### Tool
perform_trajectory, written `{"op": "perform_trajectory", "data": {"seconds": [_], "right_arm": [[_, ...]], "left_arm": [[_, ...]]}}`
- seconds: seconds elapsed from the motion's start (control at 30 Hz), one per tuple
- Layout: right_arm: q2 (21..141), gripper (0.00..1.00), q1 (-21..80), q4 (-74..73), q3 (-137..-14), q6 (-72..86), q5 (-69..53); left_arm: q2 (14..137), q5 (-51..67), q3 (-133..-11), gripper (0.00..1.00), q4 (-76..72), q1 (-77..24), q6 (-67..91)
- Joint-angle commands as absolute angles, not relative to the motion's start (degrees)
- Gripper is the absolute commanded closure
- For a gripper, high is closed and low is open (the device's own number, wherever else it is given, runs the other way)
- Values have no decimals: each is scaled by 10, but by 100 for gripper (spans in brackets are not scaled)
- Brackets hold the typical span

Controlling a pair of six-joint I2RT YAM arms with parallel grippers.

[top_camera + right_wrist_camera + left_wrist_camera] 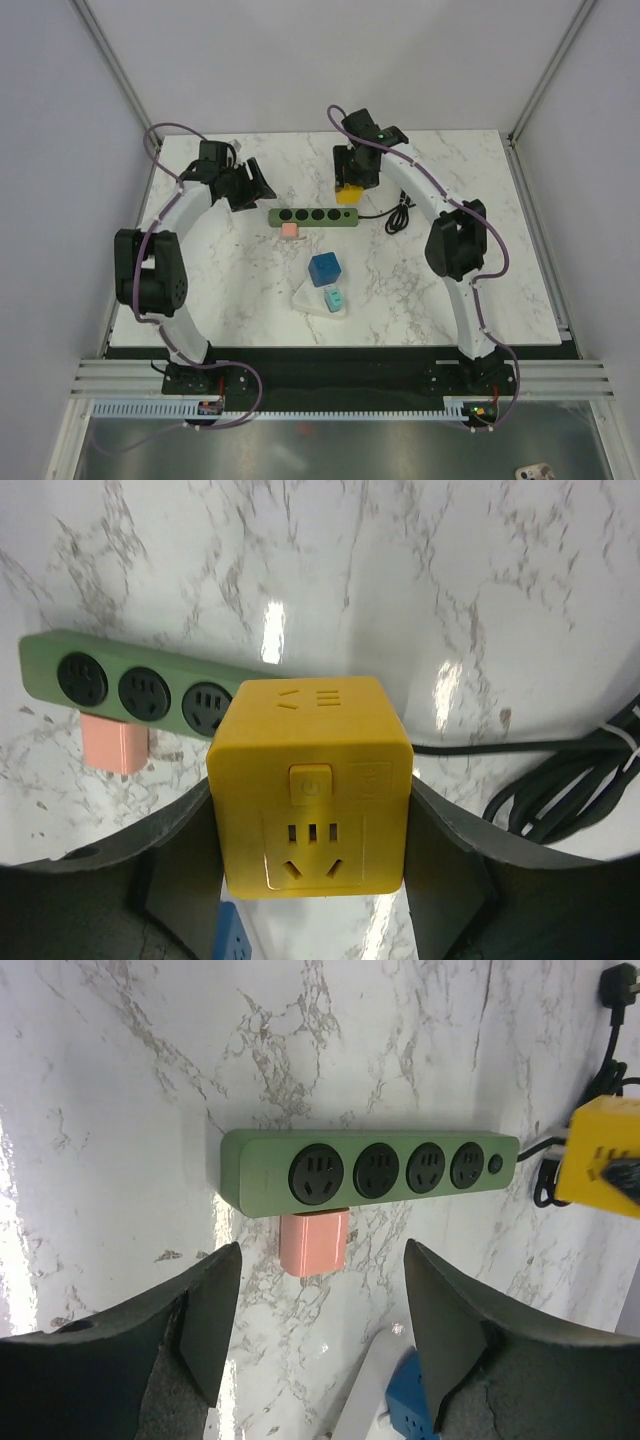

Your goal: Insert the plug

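Observation:
A green power strip (314, 216) with several black sockets lies mid-table; it also shows in the left wrist view (360, 1168) and the right wrist view (130, 685). My right gripper (312, 850) is shut on a yellow cube plug (310, 780), holding it over the strip's right end (348, 192). A pink plug (291, 230) lies against the strip's near side below the leftmost socket (314, 1243). My left gripper (322, 1335) is open and empty, above the table just left of the strip (243, 182).
A blue cube (326, 269) and a teal cube on a white piece (333, 300) lie nearer the arms. The strip's black cable (398, 215) coils to the right, with its end plug in the left wrist view (620, 985).

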State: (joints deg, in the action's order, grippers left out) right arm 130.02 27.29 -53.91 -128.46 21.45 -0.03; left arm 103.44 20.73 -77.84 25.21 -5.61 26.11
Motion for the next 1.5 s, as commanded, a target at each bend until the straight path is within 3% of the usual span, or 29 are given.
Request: {"op": "perform_trajectory", "data": {"seconds": [0.0, 0.33, 0.63, 1.47], "right_arm": [[1278, 100, 298, -618, -1295, 254, 44], [1296, 100, 342, -602, -1319, 293, 101], [1320, 100, 343, -565, -1318, 284, 98], [1362, 100, 353, -582, -1309, 322, 122]], "left_arm": [[981, 184, -749, 27, 282, -56, 222], [883, 272, -644, 28, 253, -58, 243], [795, 246, -595, 27, 227, -58, 247], [785, 247, -590, 27, 220, -58, 248]]}}
